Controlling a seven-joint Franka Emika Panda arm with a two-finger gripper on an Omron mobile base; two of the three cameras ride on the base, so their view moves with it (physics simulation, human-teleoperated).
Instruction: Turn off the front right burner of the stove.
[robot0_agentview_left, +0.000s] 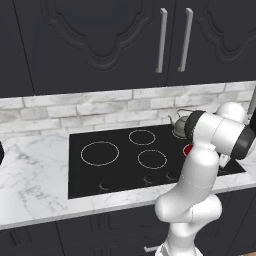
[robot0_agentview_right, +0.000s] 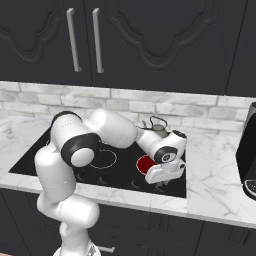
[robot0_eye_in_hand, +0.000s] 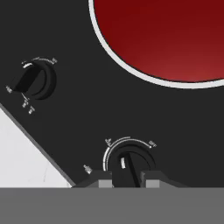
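Observation:
The front right burner glows solid red on the stove's black glass; it also shows red beside my arm and just behind my hand. My gripper hangs low over the stove's front right edge. Its two dark fingertips sit on either side of the bar of a dark knob, whose white mark points up toward the burner. The gripper is open around this knob.
A second knob lies to the left of the first one. Other burners are thin white rings. A metal kettle stands at the stove's back right. A dark appliance stands on the marble counter at the right.

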